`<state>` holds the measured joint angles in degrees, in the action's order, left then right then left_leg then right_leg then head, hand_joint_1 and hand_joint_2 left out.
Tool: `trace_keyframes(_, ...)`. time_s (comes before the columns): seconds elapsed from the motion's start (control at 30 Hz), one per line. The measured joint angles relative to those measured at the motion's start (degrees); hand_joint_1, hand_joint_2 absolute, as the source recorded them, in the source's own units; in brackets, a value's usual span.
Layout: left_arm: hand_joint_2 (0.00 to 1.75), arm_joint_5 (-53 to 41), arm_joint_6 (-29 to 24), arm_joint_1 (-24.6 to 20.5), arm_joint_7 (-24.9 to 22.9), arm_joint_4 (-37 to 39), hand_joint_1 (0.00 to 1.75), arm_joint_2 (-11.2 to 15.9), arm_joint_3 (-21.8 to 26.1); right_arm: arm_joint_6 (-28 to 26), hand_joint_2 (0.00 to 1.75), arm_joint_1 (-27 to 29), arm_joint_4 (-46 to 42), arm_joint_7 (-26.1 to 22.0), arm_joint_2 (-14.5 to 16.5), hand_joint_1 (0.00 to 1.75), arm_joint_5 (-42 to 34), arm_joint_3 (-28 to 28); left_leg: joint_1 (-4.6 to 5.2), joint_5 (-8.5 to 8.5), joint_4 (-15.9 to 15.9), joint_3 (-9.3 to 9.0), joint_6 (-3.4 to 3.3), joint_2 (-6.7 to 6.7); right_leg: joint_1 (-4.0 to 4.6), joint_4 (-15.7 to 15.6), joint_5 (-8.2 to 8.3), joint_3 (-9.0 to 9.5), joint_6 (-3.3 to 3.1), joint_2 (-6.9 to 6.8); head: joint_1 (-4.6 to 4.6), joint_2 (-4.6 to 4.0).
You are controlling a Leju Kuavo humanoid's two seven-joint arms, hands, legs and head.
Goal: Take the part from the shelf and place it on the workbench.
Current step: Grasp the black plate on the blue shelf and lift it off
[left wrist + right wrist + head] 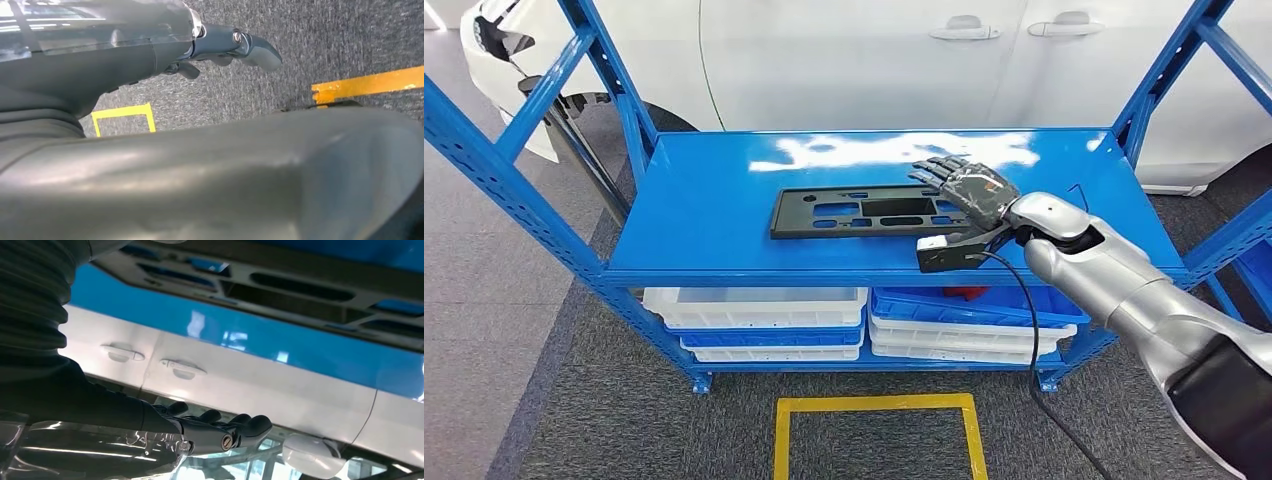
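My right hand (965, 187) hovers with fingers extended and apart, holding nothing, over the right end of the flat black plastic panel with rectangular cut-outs (864, 212). The panel lies flat on the glossy blue metal shelf (714, 215). Step in hand: approach. Next move, as I judge: lower, close fingers around the panel's edge.

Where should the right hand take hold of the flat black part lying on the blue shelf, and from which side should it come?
Probably at its right end. The black part lies flat on the blue shelf, long side running left to right, and the right hand is above that end, fingers spread. Since it is thin and flat, coming from the right, with fingers over the end edge or into a cut-out, seems best.
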<state>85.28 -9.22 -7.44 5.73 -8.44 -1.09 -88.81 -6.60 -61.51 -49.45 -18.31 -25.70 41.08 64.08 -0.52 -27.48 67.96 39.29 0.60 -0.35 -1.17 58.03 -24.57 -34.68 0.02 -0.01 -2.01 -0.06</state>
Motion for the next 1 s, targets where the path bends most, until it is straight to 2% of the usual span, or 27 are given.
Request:
trace_keyframes(0.07, 0.00, -0.10, 0.03, -0.11, -0.05, 0.00, 0.00, 0.01, 0.01, -0.66, 1.75, 0.65, 1.45, 0.01, 1.10, 0.00, 0.14, 0.10, 0.13, 2.53, -7.13, -3.50, -0.50, -0.03, 0.16, 0.10, -0.12, -0.02, 0.41, 0.05, 0.00, 0.00)
trace_keyframes(0.1, 0.00, -0.17, 0.05, -0.13, -0.07, 0.00, 0.00, 0.01, 0.01, -0.92, 1.75, 0.94, 2.13, 0.04, 1.55, 0.00, 0.20, 0.11, 0.23, 2.91, -8.97, -4.37, -0.76, -0.07, 0.26, 0.11, -0.14, -0.05, 0.70, 0.04, 0.00, 0.00)
trace_keyframes(0.2, 0.00, -0.34, 0.14, -0.02, -0.13, 0.00, 0.00, -0.02, 0.01, -1.56, 1.75, 1.91, 3.64, 0.13, 2.44, 0.00, 0.39, 0.13, 0.34, 3.09, -9.84, -4.59, -1.66, -0.18, 0.20, -0.02, -0.11, -0.07, 1.72, -0.05, 0.00, 0.00)
trace_keyframes(0.23, 0.00, -0.40, 0.15, -0.01, -0.14, 0.00, 0.00, -0.04, 0.01, -1.82, 1.75, 2.19, 3.99, 0.18, 2.65, 0.00, 0.46, 0.13, 0.29, 3.28, -10.14, -4.70, -2.04, -0.17, 0.11, 0.50, -0.59, -0.29, 2.00, -0.06, 0.00, 0.00)
trace_keyframes(0.27, 0.00, -0.47, 0.16, -0.05, -0.14, 0.00, 0.00, -0.05, 0.01, -2.11, 1.75, 2.43, 4.34, 0.27, 2.81, 0.00, 0.54, 0.13, 0.23, 3.50, -10.45, -4.80, -2.38, -0.14, 0.04, 2.08, -1.68, -0.99, 2.20, -0.05, 0.00, 0.01)
trace_keyframes(0.3, 0.00, -0.57, 0.20, -0.09, -0.13, 0.00, 0.00, -0.07, 0.01, -2.40, 1.75, 2.73, 4.69, 0.39, 2.94, 0.00, 0.64, 0.13, 0.21, 3.65, -10.66, -4.89, -2.63, -0.11, -0.04, 4.93, -3.34, -2.29, 2.33, -0.03, 0.00, 0.00)
trace_keyframes(0.37, 0.00, -0.74, 0.30, -0.11, -0.08, 0.00, 0.00, -0.08, 0.01, -2.87, 1.75, 3.62, 5.44, 0.66, 3.23, 0.00, 1.00, 0.16, 0.38, 3.69, -10.69, -4.86, -2.88, -0.11, -0.04, 12.58, -6.77, -5.93, 2.50, 0.00, 0.00, 0.00)
trace_keyframes(0.4, 0.00, -0.79, 0.34, -0.07, -0.03, 0.00, 0.00, -0.09, 0.01, -2.99, 1.75, 4.20, 5.84, 0.74, 3.42, 0.00, 1.23, 0.19, 0.45, 3.66, -10.64, -4.85, -2.94, -0.12, -0.05, 15.28, -7.47, -7.27, 2.55, 0.00, 0.00, -0.01)
trace_keyframes(0.43, 0.00, -0.79, 0.35, -0.05, 0.03, 0.00, 0.00, -0.10, 0.00, -3.09, 1.75, 4.69, 6.23, 0.80, 3.66, 0.00, 1.52, 0.22, 0.49, 3.62, -10.56, -4.85, -2.97, -0.14, -0.05, 15.94, -7.07, -7.67, 2.54, -0.01, 0.00, -0.01)
trace_keyframes(0.47, 0.00, -0.80, 0.35, -0.04, 0.08, 0.00, 0.00, -0.10, 0.00, -3.24, 1.75, 5.02, 6.59, 0.82, 3.93, 0.00, 1.81, 0.23, 0.51, 3.56, -10.44, -4.85, -2.93, -0.15, -0.05, 14.18, -5.62, -6.88, 2.46, -0.01, 0.00, -0.01)
trace_keyframes(0.53, 0.00, -0.82, 0.35, -0.09, 0.16, 0.00, 0.00, -0.13, 0.00, -3.73, 1.75, 5.21, 7.19, 0.87, 4.44, 0.00, 2.43, 0.19, 0.54, 3.34, -10.09, -4.82, -2.69, -0.17, -0.01, 6.46, -1.95, -3.14, 2.10, -0.02, 0.00, -0.01)
trace_keyframes(0.57, 0.00, -0.85, 0.35, -0.14, 0.19, 0.00, 0.00, -0.14, 0.01, -4.06, 1.75, 5.20, 7.48, 0.93, 4.73, 0.00, 2.82, 0.15, 0.63, 3.19, -9.87, -4.74, -2.47, -0.18, 0.12, 3.05, -0.73, -1.51, 1.85, 0.00, 0.00, 0.00)
trace_keyframes(0.6, 0.00, -0.87, 0.35, -0.17, 0.20, 0.00, 0.00, -0.15, 0.01, -4.38, 1.75, 5.21, 7.83, 1.04, 5.02, 0.00, 3.33, 0.12, 0.69, 3.10, -9.74, -4.65, -2.23, -0.19, 0.28, 1.08, -0.23, -0.58, 1.61, 0.01, 0.00, 0.01)
trace_keyframes(0.67, 0.00, -0.95, 0.34, -0.18, 0.19, 0.00, 0.00, -0.17, 0.01, -5.12, 1.75, 5.24, 8.88, 1.35, 5.99, 0.00, 4.86, 0.09, 0.77, 3.05, -9.74, -4.60, -1.69, -0.18, 0.60, 0.30, -0.12, -0.35, 1.11, 0.08, 0.00, 0.01)
trace_keyframes(0.73, 0.00, -1.08, 0.33, -0.20, 0.14, 0.00, 0.00, -0.18, -0.01, -5.80, 1.75, 5.21, 10.32, 1.75, 7.43, 0.00, 6.51, 0.09, 0.70, 2.62, -9.37, -4.46, -1.03, -0.12, 0.35, 0.04, 0.11, -0.23, 0.48, 0.07, -0.01, 0.00)
trace_keyframes(0.77, 0.00, -1.15, 0.32, -0.23, 0.12, 0.00, 0.00, -0.18, -0.01, -6.04, 1.75, 5.17, 11.08, 1.91, 8.20, 0.00, 7.15, 0.08, 0.66, 1.75, -8.16, -3.98, -0.69, -0.09, 0.19, -0.14, 0.23, -0.14, 0.12, 0.05, -0.01, 0.01)
trace_keyframes(0.8, 0.00, -1.20, 0.32, -0.25, 0.12, 0.00, 0.00, -0.18, -0.02, -6.18, 1.75, 5.14, 11.76, 2.02, 9.00, 0.00, 7.64, 0.08, 0.56, 0.21, -5.67, -2.91, -0.36, -0.07, 0.04, -0.28, 0.30, -0.06, -0.15, 0.02, -0.01, 0.01)
trace_keyframes(0.87, 0.00, -1.24, 0.32, -0.24, 0.11, 0.00, 0.00, -0.19, -0.01, -6.34, 1.75, 5.15, 13.14, 2.21, 10.51, 0.00, 8.27, 0.07, 0.31, -3.52, 1.94, 0.50, 0.15, -0.06, 0.06, -0.28, 0.29, -0.07, -0.42, 0.03, -0.01, 0.01)
trace_keyframes(0.9, 0.00, -1.24, 0.33, -0.22, 0.09, 0.00, 0.00, -0.19, 0.00, -6.39, 1.75, 5.21, 13.78, 2.31, 11.16, 0.00, 8.45, 0.08, 0.19, -4.67, 5.26, 2.07, 0.33, -0.05, 0.07, -0.26, 0.28, -0.08, -0.42, 0.04, -0.02, 0.00)
trace_keyframes(0.93, 0.00, -1.24, 0.33, -0.21, 0.08, 0.00, 0.00, -0.20, 0.00, -6.45, 1.75, 5.26, 14.32, 2.39, 11.70, 0.00, 8.55, 0.08, 0.10, -4.73, 6.72, 2.81, 0.43, -0.05, 0.07, -0.23, 0.27, -0.09, -0.41, 0.04, -0.02, 0.00)
trace_keyframes(0.97, 0.00, -1.24, 0.33, -0.21, 0.07, 0.00, 0.00, -0.20, 0.00, -6.53, 1.75, 5.30, 14.73, 2.44, 12.12, 0.00, 8.60, 0.08, 0.01, -3.71, 5.94, 2.47, 0.46, -0.04, 0.07, -0.20, 0.25, -0.08, -0.38, 0.04, -0.02, 0.00)
trace_keyframes(1.0, 0.00, -1.24, 0.33, -0.21, 0.07, 0.00, 0.00, -0.20, 0.01, -6.63, 1.75, 5.31, 15.08, 2.45, 12.53, 0.00, 8.63, 0.06, -0.05, -1.76, 2.76, 0.95, 0.40, -0.03, 0.06, -0.16, 0.20, -0.02, -0.30, 0.04, -0.02, 0.00)
